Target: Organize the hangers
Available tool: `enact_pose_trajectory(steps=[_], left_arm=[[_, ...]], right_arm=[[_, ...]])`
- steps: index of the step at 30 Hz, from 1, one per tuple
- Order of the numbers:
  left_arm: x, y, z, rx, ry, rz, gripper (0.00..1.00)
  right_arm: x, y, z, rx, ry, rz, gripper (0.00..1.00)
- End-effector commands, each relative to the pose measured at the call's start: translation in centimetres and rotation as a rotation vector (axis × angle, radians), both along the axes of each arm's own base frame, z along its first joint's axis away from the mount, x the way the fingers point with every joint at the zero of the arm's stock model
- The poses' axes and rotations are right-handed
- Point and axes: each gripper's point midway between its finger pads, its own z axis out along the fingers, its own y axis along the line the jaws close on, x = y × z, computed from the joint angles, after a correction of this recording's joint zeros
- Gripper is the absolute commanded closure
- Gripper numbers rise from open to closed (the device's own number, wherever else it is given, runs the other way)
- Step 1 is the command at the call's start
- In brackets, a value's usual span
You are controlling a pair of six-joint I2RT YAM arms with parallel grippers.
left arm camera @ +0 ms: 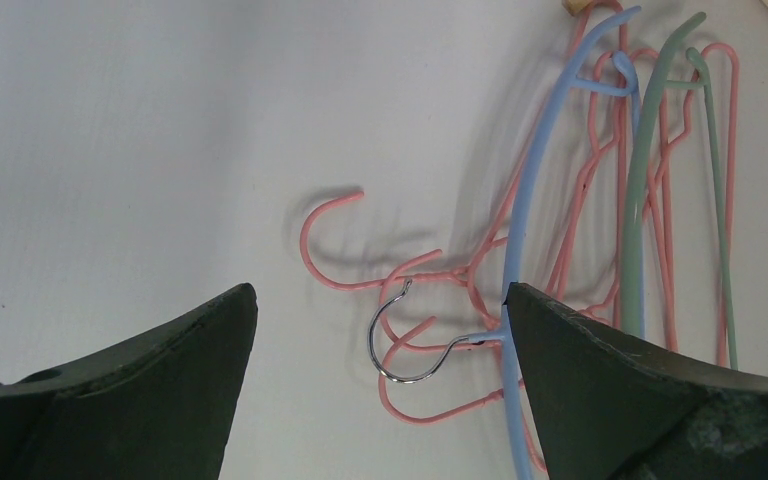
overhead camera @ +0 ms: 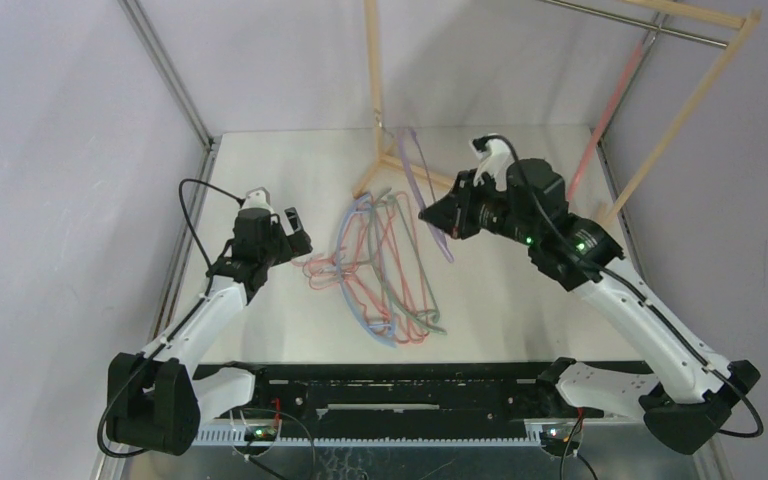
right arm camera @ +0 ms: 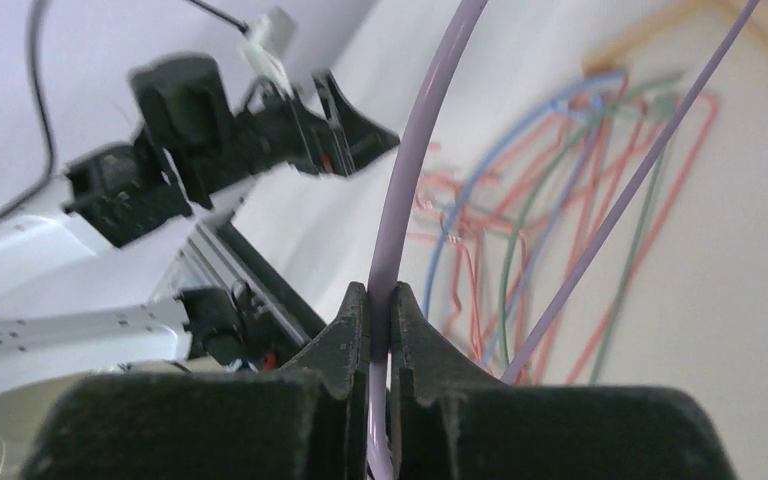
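A tangle of pink, blue and grey-green hangers (overhead camera: pixel 385 265) lies flat in the middle of the table. My right gripper (overhead camera: pixel 430 215) hovers over the pile's far right side, shut on the curved bar of a lilac hanger (overhead camera: pixel 415 165) that is lifted and tilted. The right wrist view shows that bar (right arm camera: pixel 405 180) pinched between the fingers of the right gripper (right arm camera: pixel 380 295). My left gripper (overhead camera: pixel 295 228) is open at the pile's left edge. Between its fingertips (left arm camera: pixel 380 300) lie the metal hook (left arm camera: pixel 400 350) of a blue hanger (left arm camera: pixel 525 230) and pink hooks (left arm camera: pixel 330 225).
A pale wooden rack frame (overhead camera: pixel 375 100) with a metal rail (overhead camera: pixel 650 25) stands at the back, its feet near the pile. A salmon hanger (overhead camera: pixel 605 110) hangs from the rail at the right. Metal posts (overhead camera: pixel 170 70) and walls bound the table on the left and right.
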Motion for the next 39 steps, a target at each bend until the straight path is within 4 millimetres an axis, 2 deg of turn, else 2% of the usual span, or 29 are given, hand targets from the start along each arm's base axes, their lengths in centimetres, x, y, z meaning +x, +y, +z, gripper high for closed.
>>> enact_pose_trajectory(steps=[1, 13, 19, 26, 32, 35, 39], left_arm=[[0.6, 0.3, 2.0, -0.004, -0.065, 0.020, 0.00], [1.4, -0.3, 2.5, -0.015, -0.072, -0.005, 0.00], [1.6, -0.4, 2.5, -0.014, -0.071, -0.016, 0.00], [1.2, -0.4, 1.9, 0.002, -0.053, -0.028, 0.00], [1.0, -0.2, 1.6, 0.011, -0.043, -0.029, 0.01], [1.0, -0.2, 1.3, 0.015, -0.036, -0.031, 0.00], [1.1, -0.3, 1.0, 0.011, -0.032, -0.032, 0.00]], right_arm=[[1.8, -1.0, 8.0, 0.158, -0.199, -0.100, 1.00], [6.9, -6.9, 14.8, 0.113, -0.470, -0.467, 1.00], [8.5, -10.4, 17.7, 0.130, -0.564, -0.622, 1.00], [9.3, -14.2, 17.8, 0.126, -0.587, -0.751, 1.00], [10.0, -16.6, 15.9, 0.098, -0.539, -0.828, 1.00], [10.1, -17.2, 14.9, 0.092, -0.514, -0.843, 1.00], [10.3, -16.5, 13.7, 0.083, -0.487, -0.815, 1.00]])
